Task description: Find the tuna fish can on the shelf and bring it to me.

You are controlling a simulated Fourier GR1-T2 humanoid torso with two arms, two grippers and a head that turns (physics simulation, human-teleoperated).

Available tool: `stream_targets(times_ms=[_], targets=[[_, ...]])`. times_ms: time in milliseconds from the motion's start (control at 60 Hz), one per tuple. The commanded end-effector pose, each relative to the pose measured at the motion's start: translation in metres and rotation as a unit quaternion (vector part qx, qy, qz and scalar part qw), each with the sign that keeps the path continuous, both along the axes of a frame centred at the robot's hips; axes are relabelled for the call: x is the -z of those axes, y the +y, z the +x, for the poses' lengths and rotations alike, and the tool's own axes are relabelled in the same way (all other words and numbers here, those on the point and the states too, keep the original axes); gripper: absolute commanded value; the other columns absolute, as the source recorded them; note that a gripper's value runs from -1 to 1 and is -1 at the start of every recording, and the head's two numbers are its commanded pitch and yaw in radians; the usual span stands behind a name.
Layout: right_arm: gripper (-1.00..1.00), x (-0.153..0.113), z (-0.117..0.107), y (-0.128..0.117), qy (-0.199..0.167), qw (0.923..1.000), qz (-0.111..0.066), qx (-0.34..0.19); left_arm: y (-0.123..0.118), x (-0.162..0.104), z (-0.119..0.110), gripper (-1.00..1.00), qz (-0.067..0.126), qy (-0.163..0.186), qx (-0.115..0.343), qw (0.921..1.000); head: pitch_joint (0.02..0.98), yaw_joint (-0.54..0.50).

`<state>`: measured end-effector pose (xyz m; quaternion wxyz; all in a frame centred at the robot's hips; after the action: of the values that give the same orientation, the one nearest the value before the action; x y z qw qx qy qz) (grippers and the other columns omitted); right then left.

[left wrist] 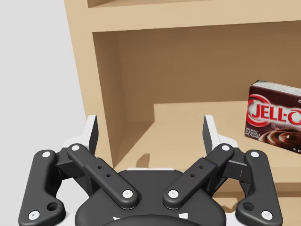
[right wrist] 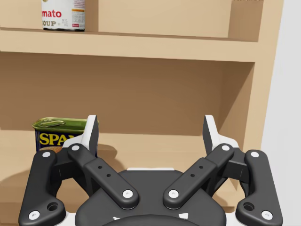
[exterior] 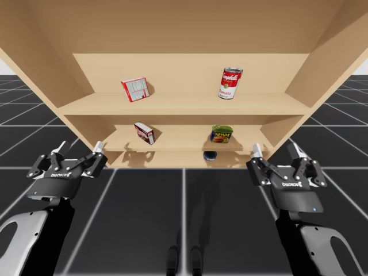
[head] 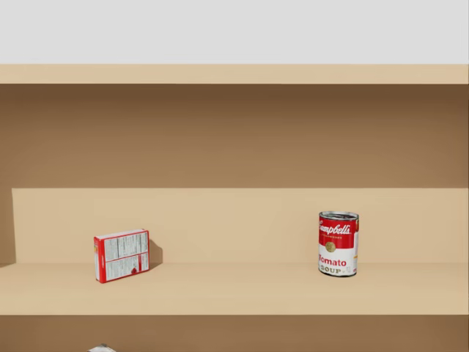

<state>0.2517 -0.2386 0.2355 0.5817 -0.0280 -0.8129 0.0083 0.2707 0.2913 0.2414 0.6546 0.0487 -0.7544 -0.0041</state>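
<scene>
The thing I take for the tuna fish can (exterior: 210, 155) is a low, dark blue round shape on the lowest board of the shelf (exterior: 184, 109). It sits a little right of that board's middle, partly hidden behind the front edge of the middle board. Almost directly above it, on the middle board, stands the green-topped, blue-and-yellow rectangular tin (exterior: 221, 134).

That puts the can ahead of my right gripper (exterior: 276, 150) and off to its inner side, a level below the tin. My left gripper (exterior: 80, 148) is well apart from it, over by the shelf's left wall, with the dark brown box (left wrist: 275, 117) off to its right. So the right arm is the nearer one, by my judgement.

Both grippers have their fingers spread wide, with nothing between them.

As far as I can tell the can lies flat with its round axis upright, though too much is hidden to be sure. The reach would have to go in low and toward the shelf's middle, under the middle board's edge — the headroom there looks tight.
</scene>
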Motion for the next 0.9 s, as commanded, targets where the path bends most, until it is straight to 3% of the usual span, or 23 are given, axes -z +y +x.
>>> stream_targets(times_ms=[17, 67, 133, 283, 417, 567, 683, 900], targets=[[-1.00, 0.0007, -0.0015, 0.0002, -0.012, 0.9997, 0.016, 0.016, 0.0002, -0.0002, 0.0000, -1.00, 0.000, 0.000, -0.001, 1.0000, 0.089, 0.00], [-1.00, -0.0001, -0.0022, 0.0006, -0.007, 0.9999, 0.008, -0.001, 0.0001, -0.0002, -0.0001, -1.00, 0.000, 0.000, 0.000, 1.0000, 0.092, 0.00], [-1.00, -0.0011, -0.0015, 0.0002, 0.011, 0.9997, 0.010, -0.021, 0.0002, -0.0002, -0.0002, -1.00, 0.000, 0.000, -0.001, 1.0000, 0.103, 0.00], [-1.00, -0.0005, -0.0009, 0.0009, 0.017, 0.9997, -0.001, -0.020, 0.0007, -0.0003, -0.0001, -1.00, -0.001, -0.001, -0.002, 1.0000, 0.161, -0.01], [-1.00, -0.0001, -0.0007, 0.0013, 0.019, 0.9996, -0.006, -0.019, 0.0008, -0.0006, -0.0002, -1.00, -0.001, 0.000, -0.001, 1.0000, 0.252, -0.01], [-1.00, 0.0006, -0.0003, 0.0021, 0.023, 0.9995, -0.013, -0.019, 0.0014, -0.0028, -0.0013, -1.00, -0.019, 0.002, 0.014, 0.9997, 0.383, -0.02], [-1.00, 0.0016, -0.0002, 0.0035, 0.025, 0.9993, -0.026, -0.014, 0.0001, -0.0026, -0.0014, -1.00, -0.016, 0.002, 0.014, 0.9998, 0.486, -0.03], [-1.00, 0.0022, -0.0001, 0.0046, 0.027, 0.9990, -0.033, -0.011, -0.0020, -0.0023, -0.0018, -1.00, -0.010, 0.001, 0.015, 0.9998, 0.634, -0.08]])
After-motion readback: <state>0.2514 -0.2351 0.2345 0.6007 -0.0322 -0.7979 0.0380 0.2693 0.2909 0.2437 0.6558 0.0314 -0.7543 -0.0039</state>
